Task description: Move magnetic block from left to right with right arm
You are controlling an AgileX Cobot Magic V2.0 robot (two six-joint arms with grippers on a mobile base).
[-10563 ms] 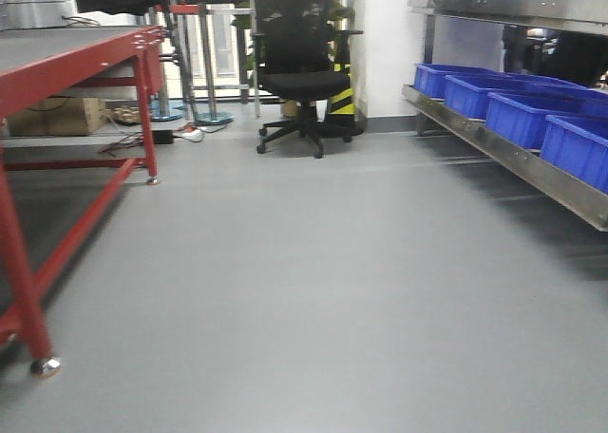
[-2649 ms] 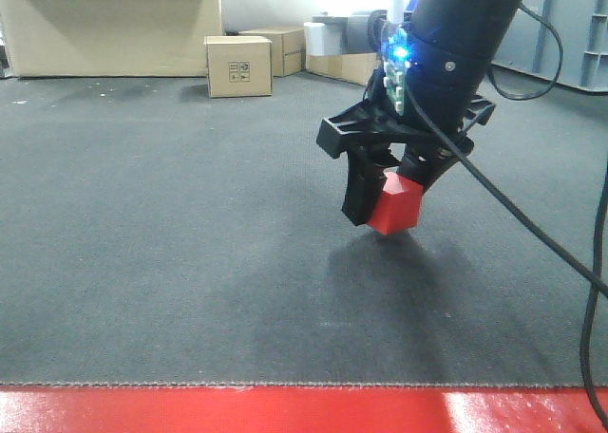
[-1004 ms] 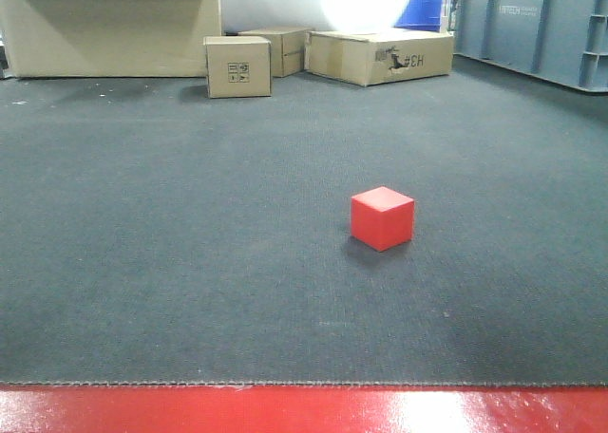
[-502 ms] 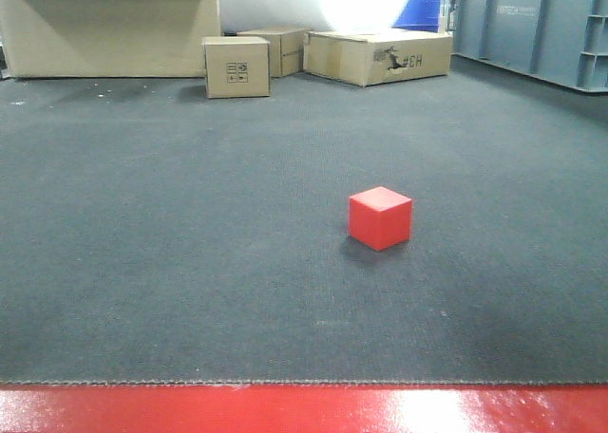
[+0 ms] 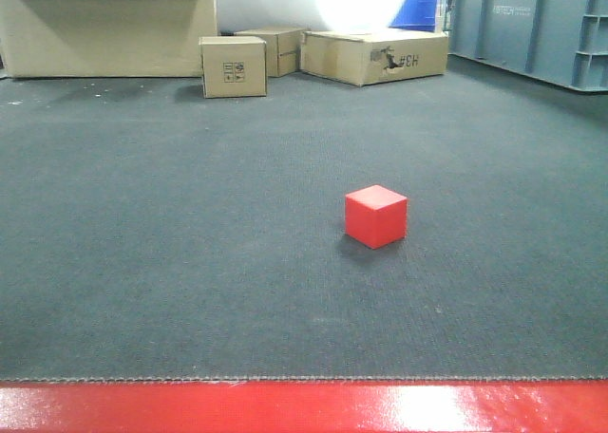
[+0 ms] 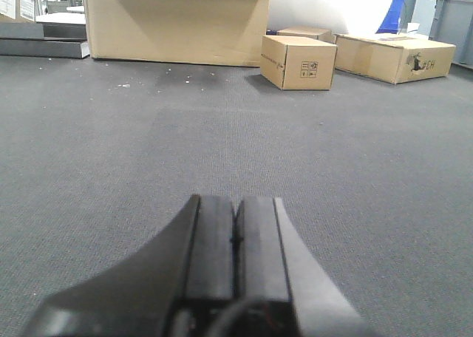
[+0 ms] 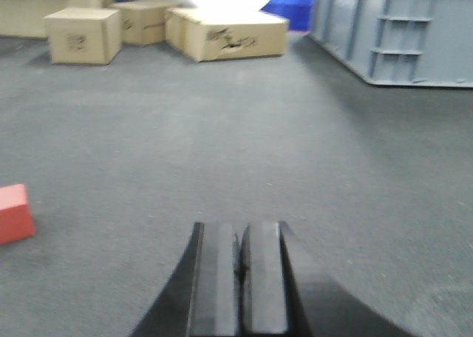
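Observation:
The magnetic block [image 5: 375,216] is a small red cube resting alone on the dark grey mat [image 5: 142,215], a little right of centre in the front view. In the right wrist view the same block [image 7: 15,213] shows at the far left edge, well left of my right gripper [image 7: 241,230], which is shut with its pads together and nothing between them. My left gripper [image 6: 236,204] is shut too, well above bare mat, with no block in its view. Neither arm appears in the front view.
Tan cardboard boxes [image 5: 233,66] [image 5: 375,55] stand along the back of the mat, with a large box [image 5: 104,25] at the back left. Grey-blue crates [image 5: 532,29] line the back right. A glossy red edge [image 5: 304,406] runs along the mat's front.
The right gripper that held the block 2.6 s ago has left the front view; the block lies free on the mat. Over the last second the view has drifted slightly, the block staying put.

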